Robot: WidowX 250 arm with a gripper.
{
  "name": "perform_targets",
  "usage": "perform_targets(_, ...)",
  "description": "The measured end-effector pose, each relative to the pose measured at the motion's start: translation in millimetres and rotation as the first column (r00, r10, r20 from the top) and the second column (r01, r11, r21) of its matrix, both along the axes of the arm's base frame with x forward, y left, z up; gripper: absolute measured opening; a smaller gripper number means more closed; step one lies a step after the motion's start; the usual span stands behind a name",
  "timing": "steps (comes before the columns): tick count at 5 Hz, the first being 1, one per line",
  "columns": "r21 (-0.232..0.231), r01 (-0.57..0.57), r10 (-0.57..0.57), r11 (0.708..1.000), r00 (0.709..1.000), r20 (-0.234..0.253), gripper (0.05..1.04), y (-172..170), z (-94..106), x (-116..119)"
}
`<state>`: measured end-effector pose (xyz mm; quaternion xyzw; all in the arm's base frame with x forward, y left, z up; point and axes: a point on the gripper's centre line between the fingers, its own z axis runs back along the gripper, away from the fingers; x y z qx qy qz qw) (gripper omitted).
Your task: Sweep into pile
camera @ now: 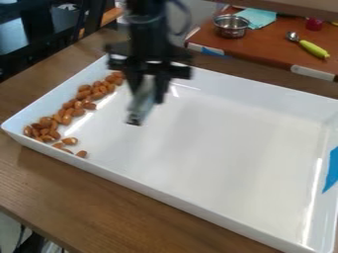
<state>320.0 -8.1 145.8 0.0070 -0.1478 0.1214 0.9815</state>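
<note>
Mostly, the almonds (66,114) lie in a loose band inside the white tray (218,148), its long axis slanting along the left-hand short wall, stragglers by the near wall. Right of them the gripper (147,97) hangs over the tray, hiding part of the far wall; a pale, dark-ended piece (141,107) points down beneath. How far its jaws are open, or whether they hold that, I cannot tell. Beneath is the wooden counter (112,197).
</note>
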Motion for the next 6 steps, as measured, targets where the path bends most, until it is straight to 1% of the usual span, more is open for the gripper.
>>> perform_targets(1, 0.065, 0.042, -0.041, 0.997, 0.999, -0.024, 0.379, -47, 3.3, 9)
perform_targets(2, 0.111, 0.096, -0.093, 0.989, 0.995, -0.034, 0.379, -98, -4.6, 12)
perform_targets(3, 0.130, 0.129, -0.124, 0.983, 0.991, -0.048, 0.379, -137, -20.5, 13)
perform_targets(4, 0.146, 0.124, -0.118, 0.982, 0.992, -0.050, 0.446, -154, -39.9, 23)
perform_targets(5, 0.133, 0.120, -0.108, 0.984, 0.990, -0.093, 0.760, -152, -51.4, 24)
perform_targets(6, 0.131, 0.141, -0.120, 0.981, 0.981, -0.155, 0.995, -142, -50.4, 19)
